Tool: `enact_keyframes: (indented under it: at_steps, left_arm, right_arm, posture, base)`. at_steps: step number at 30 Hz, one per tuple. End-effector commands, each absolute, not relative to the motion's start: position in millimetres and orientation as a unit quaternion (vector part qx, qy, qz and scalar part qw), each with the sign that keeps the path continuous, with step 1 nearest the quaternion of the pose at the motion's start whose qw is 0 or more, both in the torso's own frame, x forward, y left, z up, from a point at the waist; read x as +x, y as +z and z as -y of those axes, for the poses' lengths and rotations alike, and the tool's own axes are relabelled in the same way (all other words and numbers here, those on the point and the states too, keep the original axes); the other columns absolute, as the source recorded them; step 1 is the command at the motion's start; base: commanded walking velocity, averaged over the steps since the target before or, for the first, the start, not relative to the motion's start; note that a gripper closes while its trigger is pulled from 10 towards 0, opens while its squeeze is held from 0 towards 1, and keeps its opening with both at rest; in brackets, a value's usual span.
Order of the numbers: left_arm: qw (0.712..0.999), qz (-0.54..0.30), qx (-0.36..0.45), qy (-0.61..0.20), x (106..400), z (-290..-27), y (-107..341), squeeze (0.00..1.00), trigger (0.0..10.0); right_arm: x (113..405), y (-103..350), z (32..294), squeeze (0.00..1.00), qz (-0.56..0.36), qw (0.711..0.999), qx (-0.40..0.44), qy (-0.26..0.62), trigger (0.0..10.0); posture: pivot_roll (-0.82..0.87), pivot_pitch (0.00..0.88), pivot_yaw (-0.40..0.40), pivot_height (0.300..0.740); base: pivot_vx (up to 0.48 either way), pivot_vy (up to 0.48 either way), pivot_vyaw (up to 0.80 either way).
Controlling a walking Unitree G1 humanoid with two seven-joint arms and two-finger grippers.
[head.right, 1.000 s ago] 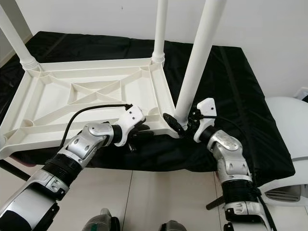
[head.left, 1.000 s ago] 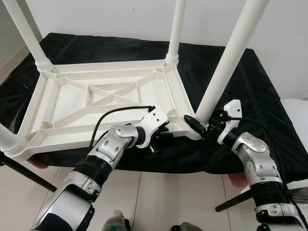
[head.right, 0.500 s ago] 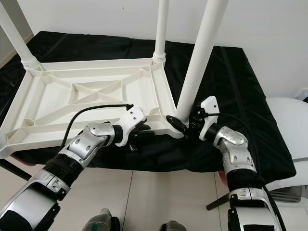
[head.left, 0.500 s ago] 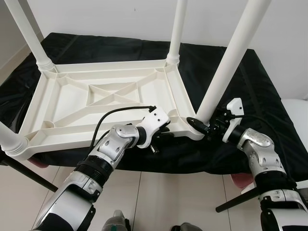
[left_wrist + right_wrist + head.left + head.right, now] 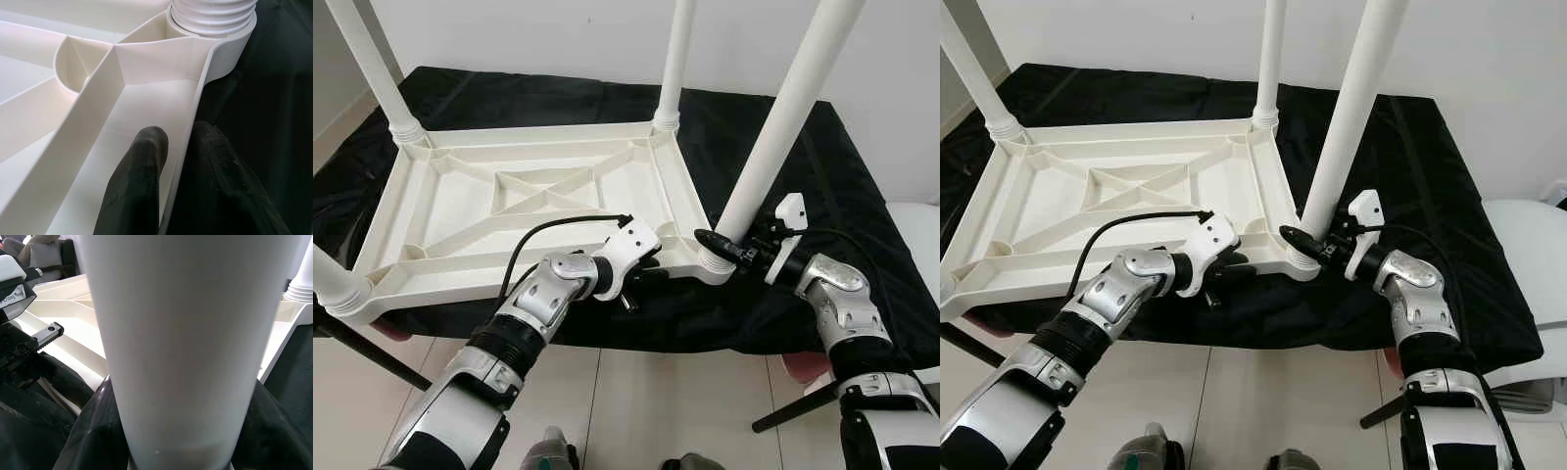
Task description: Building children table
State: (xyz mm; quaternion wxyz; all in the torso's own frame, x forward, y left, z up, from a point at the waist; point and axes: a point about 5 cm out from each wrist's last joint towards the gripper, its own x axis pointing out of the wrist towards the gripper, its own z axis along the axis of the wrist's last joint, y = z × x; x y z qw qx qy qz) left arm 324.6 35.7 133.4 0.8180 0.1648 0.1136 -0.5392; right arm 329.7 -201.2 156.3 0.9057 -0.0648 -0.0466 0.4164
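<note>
A white plastic children's table lies upside down on a black cloth. Legs stand in its far-left, far-right and near-left corners. The near-right leg rises slightly tilted from the near-right corner socket. My right gripper is shut on this leg just above its base, and the leg sits between its fingers. My left gripper is shut on the table's near rim, one finger inside the rim wall and one outside.
The black cloth covers a low platform that ends just before me, with tiled floor below. A white wall runs behind. A white rounded object stands at the right. Dark rods slant across the floor at the lower left and lower right.
My right forearm has swung up and outward around the leg's base while keeping its hold, and the leg's foot has settled closer into the corner socket. The left gripper has stayed put.
</note>
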Motion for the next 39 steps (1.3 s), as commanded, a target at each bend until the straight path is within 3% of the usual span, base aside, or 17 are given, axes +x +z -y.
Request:
enact_keyframes:
  at_steps: [1,20,39]
  left_arm:
    - [0.797,-0.107,0.169,-0.570,322.4,-34.0,137.8,0.00,10.0]
    - [0.798,-0.107,0.167,-0.569,323.3,-33.4,138.0,0.00,10.0]
    - [0.798,-0.107,0.167,-0.569,323.3,-33.4,138.0,0.00,10.0]
  right_arm:
    - [326.9,156.1,202.6,0.00,0.058,0.908,-0.038,0.414,0.0]
    - [305.6,150.5,179.2,0.00,0.107,0.938,0.009,0.330,0.0]
    - [305.6,150.5,179.2,0.00,0.107,0.938,0.009,0.330,0.0]
  posture:
    - [-0.03,0.000,0.019,0.740]
    - [-0.04,0.020,0.013,0.740]
    - [-0.04,0.020,0.013,0.740]
  base:
    - [0.000,0.000,0.00]
    - [0.000,0.000,0.00]
    - [0.000,0.000,0.00]
